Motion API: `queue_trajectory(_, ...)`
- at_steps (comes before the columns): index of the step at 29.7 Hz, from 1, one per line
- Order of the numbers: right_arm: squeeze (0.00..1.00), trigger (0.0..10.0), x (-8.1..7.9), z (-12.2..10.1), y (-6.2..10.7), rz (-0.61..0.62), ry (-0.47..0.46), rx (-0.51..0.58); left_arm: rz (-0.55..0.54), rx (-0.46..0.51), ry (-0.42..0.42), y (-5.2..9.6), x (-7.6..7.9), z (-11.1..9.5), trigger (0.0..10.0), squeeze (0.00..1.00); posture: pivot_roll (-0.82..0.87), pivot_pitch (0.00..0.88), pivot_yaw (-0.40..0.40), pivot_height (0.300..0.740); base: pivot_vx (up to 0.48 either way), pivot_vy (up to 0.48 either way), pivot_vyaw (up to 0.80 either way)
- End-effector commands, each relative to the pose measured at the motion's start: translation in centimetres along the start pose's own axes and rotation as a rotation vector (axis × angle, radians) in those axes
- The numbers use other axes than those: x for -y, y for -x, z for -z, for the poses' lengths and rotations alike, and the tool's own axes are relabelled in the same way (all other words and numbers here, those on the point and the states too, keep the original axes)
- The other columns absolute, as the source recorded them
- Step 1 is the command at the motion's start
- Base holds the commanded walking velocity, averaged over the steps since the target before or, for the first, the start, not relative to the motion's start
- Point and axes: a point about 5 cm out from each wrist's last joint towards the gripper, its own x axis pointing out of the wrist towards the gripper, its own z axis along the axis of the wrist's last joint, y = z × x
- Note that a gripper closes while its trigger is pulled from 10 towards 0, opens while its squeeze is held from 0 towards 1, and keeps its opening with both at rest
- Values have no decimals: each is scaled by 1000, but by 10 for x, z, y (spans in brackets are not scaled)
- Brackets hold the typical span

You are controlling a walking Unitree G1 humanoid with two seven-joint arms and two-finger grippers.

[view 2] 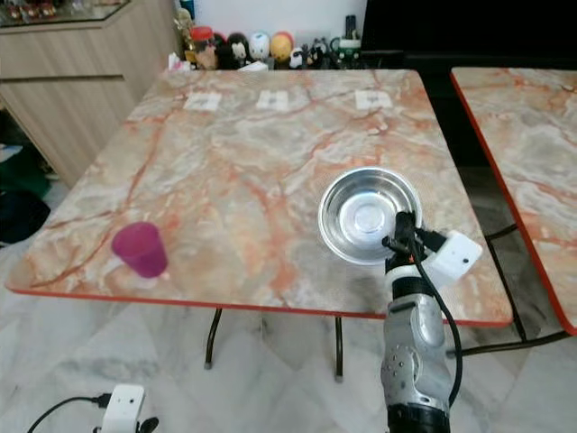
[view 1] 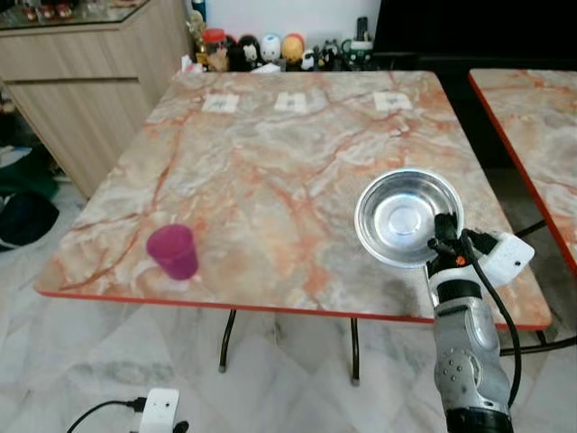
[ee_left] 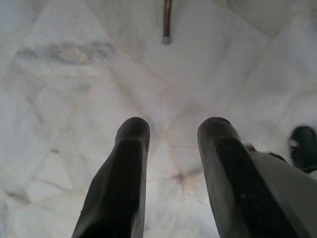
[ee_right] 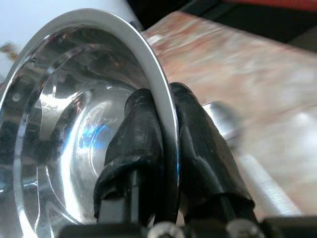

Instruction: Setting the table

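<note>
Left pincer [ee_left: 168, 163] hangs idle over the floor, fingers spread. Right pincer [view 1: 442, 236], lower right of frame, pinches the bowl [view 1: 407, 216] by its near rim, one finger inside, one outside. Bowl sits over the table's [view 1: 270, 162] near right part. Pink cup [view 1: 172, 251] stands lower left, well apart.

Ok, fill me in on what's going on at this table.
The robot is setting the table. Its right gripper is shut on the near rim of a steel bowl, holding it at the table's near right part. A pink cup stands near the front left edge. The left gripper hangs idle and open over the floor.
</note>
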Motion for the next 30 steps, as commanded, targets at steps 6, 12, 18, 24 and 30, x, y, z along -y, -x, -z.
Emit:
queue_trajectory(6,0,10000,-4,-9,1,12,-10,61,-4,-39,-16,3,-3,10,10000,0,-71,42,44,740,0,-428,-249)
queue_trajectory(12,0,10000,-2,-12,1,19,-2,81,0,-45,-25,3,-3,11,10000,0,-78,29,46,740,0,-430,-391)
queue_trajectory(18,0,10000,-2,-14,0,25,0,89,3,-48,-29,3,-2,12,10000,0,-81,18,49,740,0,-428,0)
queue_trajectory(24,0,10000,-2,-15,-1,31,0,99,8,-48,-40,2,-2,10,10000,0,-87,5,55,740,0,-424,0)
queue_trajectory(30,0,10000,-2,-17,-3,36,0,104,12,-31,-47,0,-2,4,10000,0,-89,21,55,740,40,-419,0)
